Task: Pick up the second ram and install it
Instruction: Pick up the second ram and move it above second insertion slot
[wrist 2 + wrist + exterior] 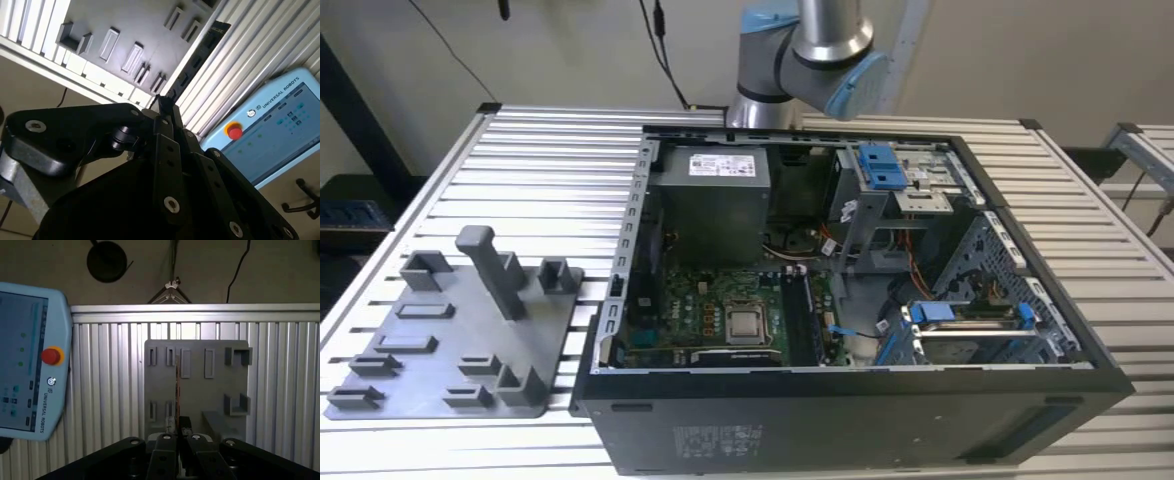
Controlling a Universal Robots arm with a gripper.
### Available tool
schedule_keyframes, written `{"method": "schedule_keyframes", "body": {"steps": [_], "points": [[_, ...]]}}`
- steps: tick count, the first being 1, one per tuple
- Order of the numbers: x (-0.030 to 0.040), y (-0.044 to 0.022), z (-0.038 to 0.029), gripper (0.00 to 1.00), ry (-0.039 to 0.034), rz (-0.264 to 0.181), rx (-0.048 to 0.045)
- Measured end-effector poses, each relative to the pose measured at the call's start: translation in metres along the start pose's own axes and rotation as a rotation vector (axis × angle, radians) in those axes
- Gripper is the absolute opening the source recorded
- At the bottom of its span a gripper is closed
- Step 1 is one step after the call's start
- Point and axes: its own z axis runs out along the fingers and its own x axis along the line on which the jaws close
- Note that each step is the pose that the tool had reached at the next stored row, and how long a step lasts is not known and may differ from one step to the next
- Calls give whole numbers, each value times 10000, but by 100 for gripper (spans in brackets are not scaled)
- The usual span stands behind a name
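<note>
one arm (807, 50): grey and blue, it stands behind the open computer case (854, 400) in the exterior view.
gripper (162, 107): black, its tips are pinching the second ram (197, 57).
second ram: a thin dark strip that sticks out from the gripper tips. it is held up in the air, apart from the grey tray (215, 390) that shows behind it.
grey tray: it lies on the ribbed desk (534, 160), on the exterior view's left of the case.
blue pad (30, 365): it has a red button and sits near the desk in both wrist views.
</note>
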Motion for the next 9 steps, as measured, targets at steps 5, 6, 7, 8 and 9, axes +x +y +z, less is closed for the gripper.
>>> {"method": "schedule_keyframes", "body": {"steps": [5,6,7,8,9], "points": [[-3,-145,0,14,1,0,-55],[-4,-175,-1,14,2,0,-68],[-5,-208,-1,14,2,0,-81],[-6,-242,-1,14,2,0,-95],[-7,-276,-2,14,2,1,-109]]}}
